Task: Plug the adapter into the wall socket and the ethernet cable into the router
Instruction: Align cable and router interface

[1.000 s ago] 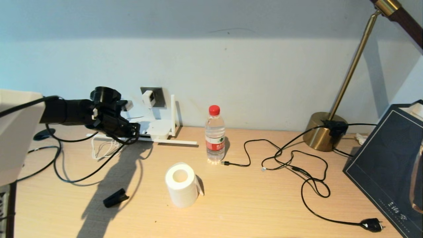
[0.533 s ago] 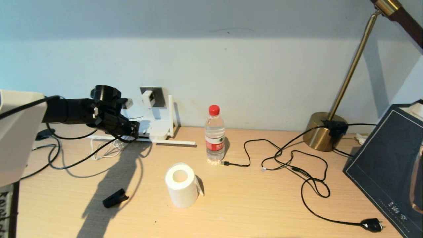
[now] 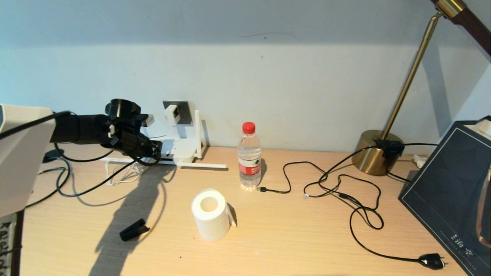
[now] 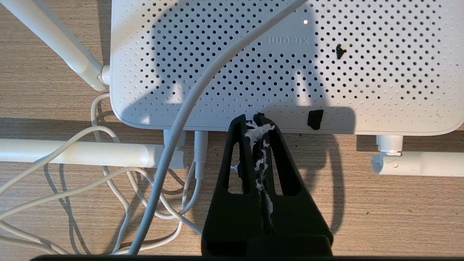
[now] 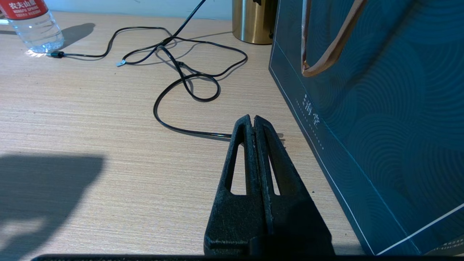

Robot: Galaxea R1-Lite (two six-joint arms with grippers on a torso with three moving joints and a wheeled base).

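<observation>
Head camera overlooks the desk (image 3: 291, 245); left wrist camera hovers close above the router (image 4: 290, 72)

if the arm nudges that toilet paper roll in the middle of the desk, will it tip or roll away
The toilet paper roll stands on its flat end, hollow core up, so it would probably slide rather than roll. It looks broad for its height, so tipping seems unlikely unless pushed near the top. Being paper, it is likely light and squashy under a grip.

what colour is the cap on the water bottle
Red. The cap of the water bottle shows best in the head view.
</observation>
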